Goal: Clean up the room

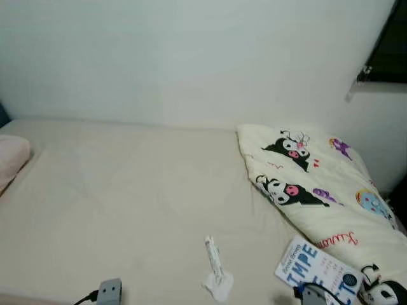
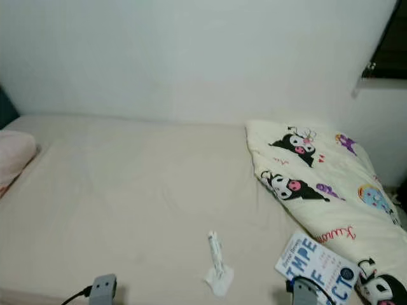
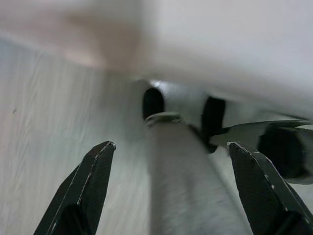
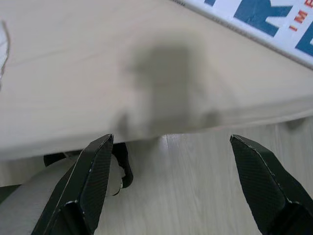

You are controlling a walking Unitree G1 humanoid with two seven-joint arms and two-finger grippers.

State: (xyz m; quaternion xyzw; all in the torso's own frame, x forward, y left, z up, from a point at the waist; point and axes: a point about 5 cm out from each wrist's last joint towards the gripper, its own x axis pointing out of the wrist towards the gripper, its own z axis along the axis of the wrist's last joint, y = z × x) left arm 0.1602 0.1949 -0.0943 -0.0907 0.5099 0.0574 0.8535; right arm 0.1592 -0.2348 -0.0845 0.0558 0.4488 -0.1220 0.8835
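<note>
Cream bed [image 1: 127,210] carries a crumpled tissue [image 1: 218,284], a book [image 1: 318,270] and a cartoon-print blanket [image 1: 318,184]. My left gripper [image 3: 171,161] and right gripper [image 4: 171,156] hang low, fingers spread.

A wide bed [image 1: 127,197] covered in a plain cream sheet stands against a bare white wall [image 1: 191,57], which runs along the bed's far edge. High on the wall, above the bed's right end, the dark corner of a window [image 1: 389,51] juts in, with a pale sill beneath it. Soft, even light falls across the sheet. Below the bed's near edge lies a floor [image 4: 195,196] of pale wood-grain planks.
</note>
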